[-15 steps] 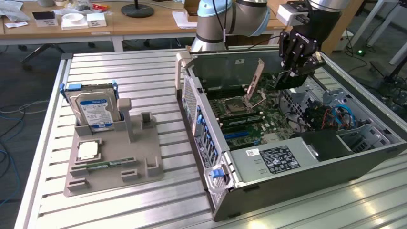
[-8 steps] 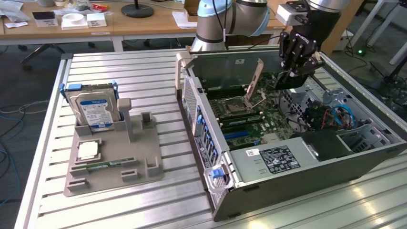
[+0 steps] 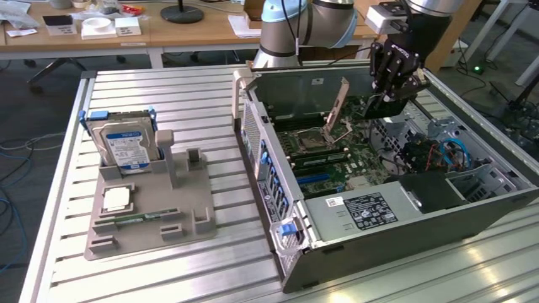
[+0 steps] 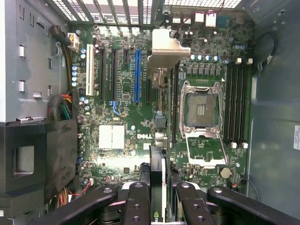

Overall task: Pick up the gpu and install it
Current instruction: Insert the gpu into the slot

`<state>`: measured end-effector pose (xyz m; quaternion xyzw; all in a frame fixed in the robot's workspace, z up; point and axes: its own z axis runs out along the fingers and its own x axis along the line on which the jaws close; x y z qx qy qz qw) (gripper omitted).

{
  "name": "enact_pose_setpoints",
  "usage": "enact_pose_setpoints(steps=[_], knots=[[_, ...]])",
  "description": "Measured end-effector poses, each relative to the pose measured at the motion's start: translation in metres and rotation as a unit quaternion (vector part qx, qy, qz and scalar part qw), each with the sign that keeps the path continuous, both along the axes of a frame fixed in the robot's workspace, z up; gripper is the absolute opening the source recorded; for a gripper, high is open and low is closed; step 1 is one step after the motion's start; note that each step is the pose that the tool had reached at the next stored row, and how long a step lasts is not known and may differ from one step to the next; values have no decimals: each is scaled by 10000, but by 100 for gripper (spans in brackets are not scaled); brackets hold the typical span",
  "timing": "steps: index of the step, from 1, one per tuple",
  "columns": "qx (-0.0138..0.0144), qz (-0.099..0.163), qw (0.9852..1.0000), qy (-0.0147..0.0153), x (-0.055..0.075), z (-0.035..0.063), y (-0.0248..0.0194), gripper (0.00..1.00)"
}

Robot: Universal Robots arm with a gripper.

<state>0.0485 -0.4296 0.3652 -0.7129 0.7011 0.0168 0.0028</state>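
My gripper (image 3: 390,93) hangs over the open computer case (image 3: 278,158), above the motherboard (image 3: 337,151). It is shut on the gpu (image 3: 382,106), a dark flat card that hangs below the fingers, clear of the board. In the wrist view the gpu (image 4: 163,49) is seen edge-on, its silver end bracket pointing toward the case's rear grille. The gripper (image 4: 159,190) clamps it between black fingers (image 4: 136,201). The card's edge lies over the board between the blue slot (image 4: 137,75) and the CPU socket (image 4: 201,110).
A grey parts holder (image 3: 151,214) on the slatted metal table (image 3: 168,95) carries a blue-labelled hard drive (image 3: 124,146), a CPU (image 3: 116,199) and a RAM stick (image 3: 126,219). Inside the case are a drive cage with cables (image 3: 438,154) and a labelled power supply (image 3: 370,211).
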Motion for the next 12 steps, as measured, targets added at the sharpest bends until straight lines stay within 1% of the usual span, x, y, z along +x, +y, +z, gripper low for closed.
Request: enact_pose_setpoints(steps=[2,7,12], knots=[[1,0,10000,0,0,-1,-3,26],[2,-1,10000,0,-5,-4,-49,26],[2,-22,10000,0,-38,-20,-76,26]])
